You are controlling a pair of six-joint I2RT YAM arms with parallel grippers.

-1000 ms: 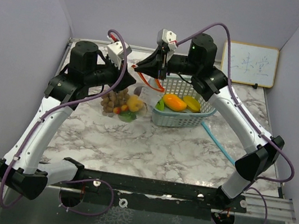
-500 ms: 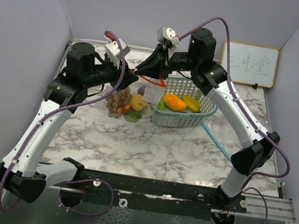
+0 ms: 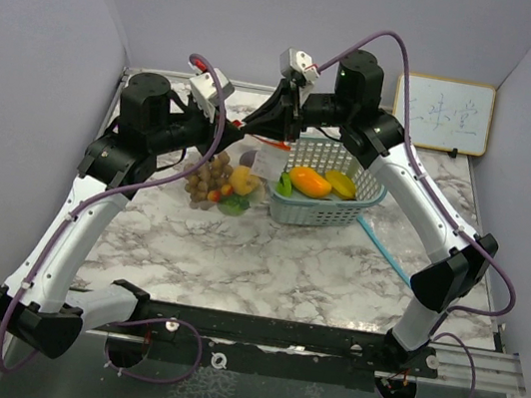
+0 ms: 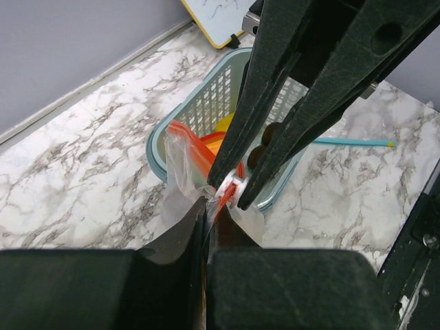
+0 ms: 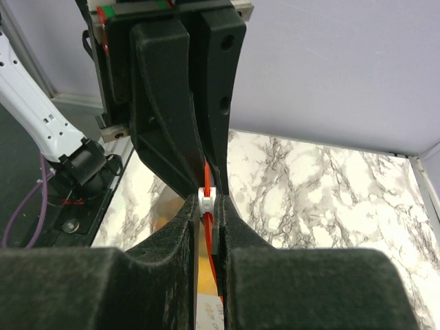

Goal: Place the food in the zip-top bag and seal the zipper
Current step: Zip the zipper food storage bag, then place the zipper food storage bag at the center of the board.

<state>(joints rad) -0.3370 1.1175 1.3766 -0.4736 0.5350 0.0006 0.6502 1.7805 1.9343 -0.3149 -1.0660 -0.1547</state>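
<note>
**Top, left-wrist and right-wrist views.** The whiteboard (image 3: pixel 443 113) is leaning against the back wall at the far right. Its faint handwriting is too pale to read, and no other label is legible.

Both arms are reaching inward over the far half of the marble table (image 3: pixel 264 270), forearms raised, and their tips are meeting nose to nose.

- **Left gripper** (image 4: pixel 207 210): its fingers are pressing together on the top edge of the zip-top bag (image 3: pixel 221 190), at the red zipper strip (image 5: pixel 210 256).
- **Right gripper** (image 5: pixel 207 206): its fingers are pinching the white slider (image 4: pixel 231 190) on that strip.

The bag is hanging below the tips, just left of the teal basket (image 3: pixel 323 216). It is holding the grape bunch (image 3: pixel 206 180) and a yellow-orange fruit (image 3: pixel 240 182). The mango (image 3: pixel 309 182) and banana (image 3: pixel 341 184) are lying in the basket.

A teal stick (image 3: pixel 388 256) is lying right of the basket. The broadest stretch of marble is lying between the bag and the arm bases, and the side walls are standing close on both flanks.
</note>
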